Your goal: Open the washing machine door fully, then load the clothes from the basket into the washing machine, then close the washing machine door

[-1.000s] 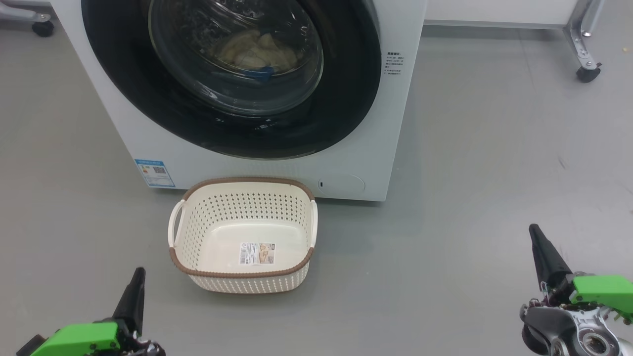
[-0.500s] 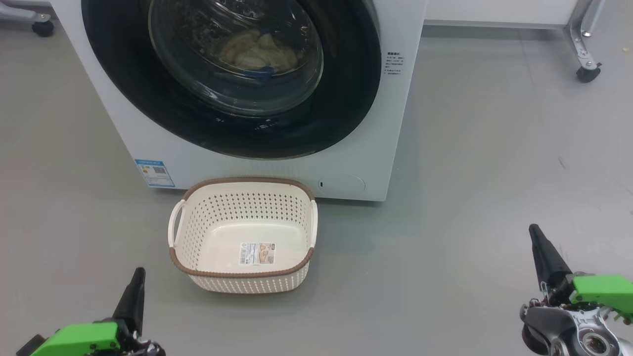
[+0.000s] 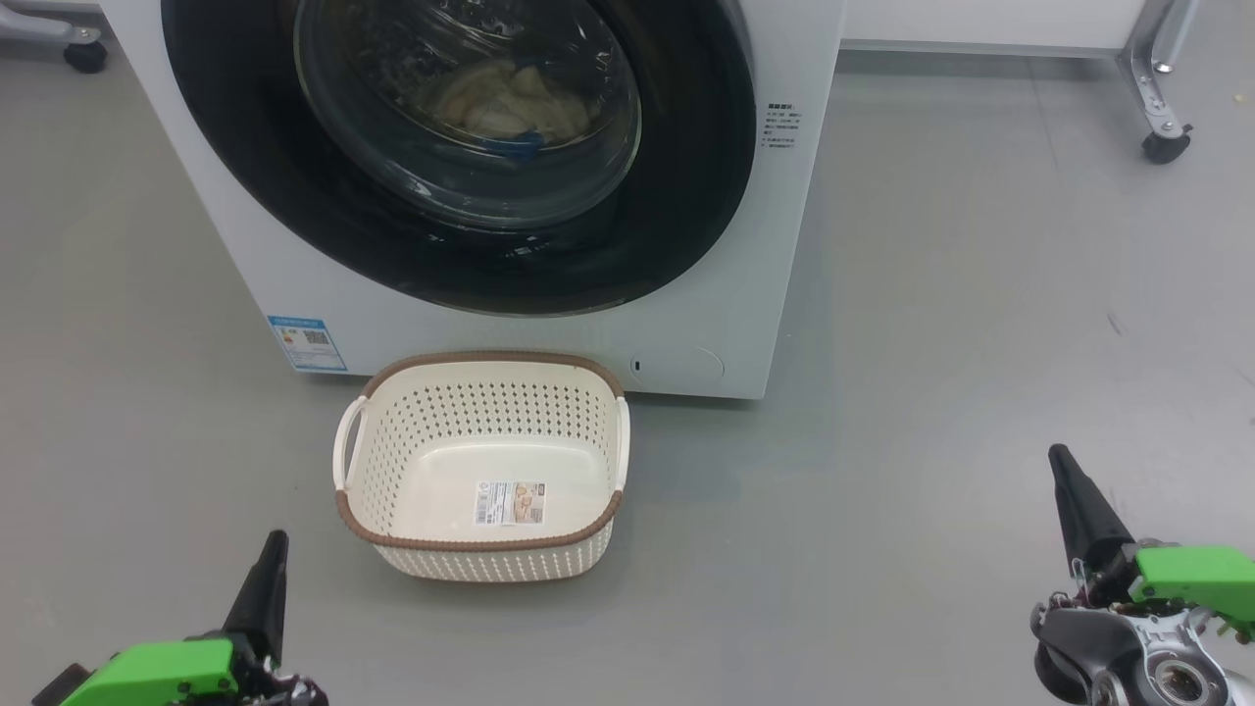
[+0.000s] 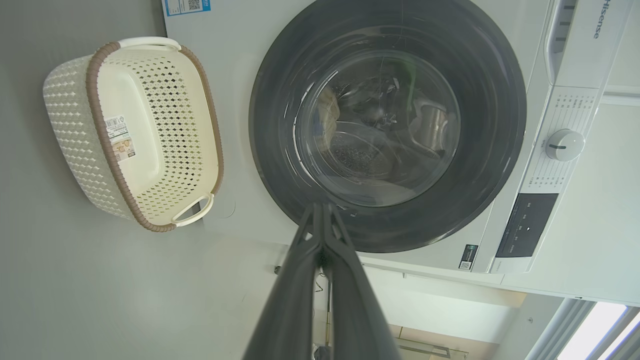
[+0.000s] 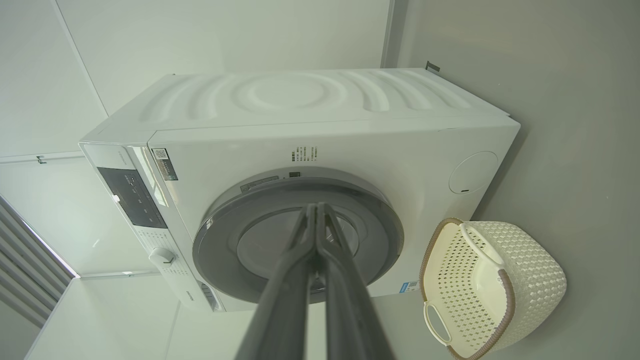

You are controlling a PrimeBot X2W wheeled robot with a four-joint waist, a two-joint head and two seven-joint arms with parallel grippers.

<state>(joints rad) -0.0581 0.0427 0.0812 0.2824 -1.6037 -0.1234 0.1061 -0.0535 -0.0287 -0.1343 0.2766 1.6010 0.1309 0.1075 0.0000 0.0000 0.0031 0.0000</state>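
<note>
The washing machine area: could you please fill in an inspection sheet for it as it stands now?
Surface: grey floor, bare, with a few faint scuffs.
Job's things: washing machine door shut; clothes inside, seen through the door's glass; basket empty and upright on the floor, just in front of the washing machine.
Clutter: nothing seen.
Grippers: left gripper and right gripper both shut, holding nothing, one on either side of the basket and apart from it.
Cables: nothing seen on the floor.
Surroundings: wheeled metal leg at the far right; castor at the far left.
</note>
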